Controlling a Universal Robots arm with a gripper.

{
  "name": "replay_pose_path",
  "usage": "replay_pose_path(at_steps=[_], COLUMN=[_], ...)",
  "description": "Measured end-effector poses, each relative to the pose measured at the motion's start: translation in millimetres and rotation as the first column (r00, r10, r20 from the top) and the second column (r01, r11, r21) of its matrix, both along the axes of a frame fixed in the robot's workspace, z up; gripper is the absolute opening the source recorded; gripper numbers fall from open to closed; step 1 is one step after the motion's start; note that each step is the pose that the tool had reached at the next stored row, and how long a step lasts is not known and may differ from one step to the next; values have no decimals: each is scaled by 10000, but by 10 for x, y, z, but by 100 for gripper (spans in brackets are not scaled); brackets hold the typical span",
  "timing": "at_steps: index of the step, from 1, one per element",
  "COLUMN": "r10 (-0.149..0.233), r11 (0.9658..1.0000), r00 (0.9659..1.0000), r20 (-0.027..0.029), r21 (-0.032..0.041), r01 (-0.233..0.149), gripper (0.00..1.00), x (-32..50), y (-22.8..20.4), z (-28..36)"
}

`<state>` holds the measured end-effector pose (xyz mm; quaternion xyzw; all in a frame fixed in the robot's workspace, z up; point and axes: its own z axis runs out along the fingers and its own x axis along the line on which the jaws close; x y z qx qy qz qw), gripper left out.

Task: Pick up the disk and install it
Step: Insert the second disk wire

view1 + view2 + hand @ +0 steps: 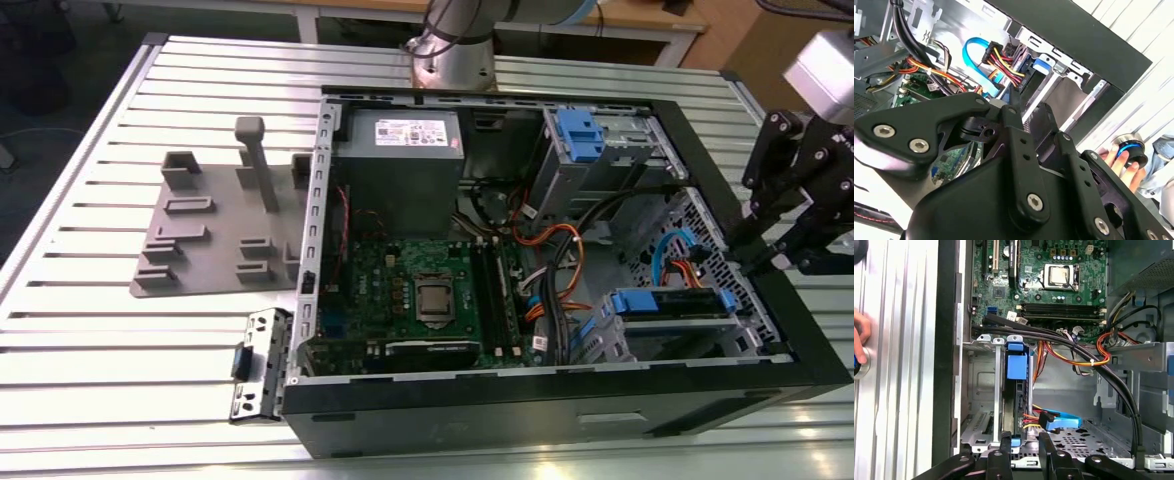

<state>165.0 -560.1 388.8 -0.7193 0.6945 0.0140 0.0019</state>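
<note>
The disk (674,307) sits in the metal drive cage at the near right corner of the open computer case (534,405), its blue rail frame showing along its edges. In the first wrist view the disk (1017,367) stands edge-on between the cage walls, a blue tab at its end. My gripper (763,262) hangs over the case's right wall, just beside and above that cage. Its two black fingers (1004,447) stand apart, open, with nothing held between them. The second wrist view has the gripper's black linkage (1019,150) in front of the cage.
Orange, yellow and blue cables (1059,420) run close to the cage. A grey power supply box (400,150), a second cage with a blue latch (587,135) and the motherboard (427,290) are inside. A grey fixture plate (200,230) lies left. A hand (1124,162) rests on a button.
</note>
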Motion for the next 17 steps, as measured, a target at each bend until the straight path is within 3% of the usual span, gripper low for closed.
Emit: replay_pose_path(at_steps=[8,14,17], r10=[0,-55,-200], r11=[10000,10000,9998], r00=[10000,10000,9998], r20=[0,-1,0], r21=[0,-2,-16], r01=[0,55,200], gripper=[36,36,36], x=[-42,-68,-68], y=[30,143,177], z=[13,-42,-77])
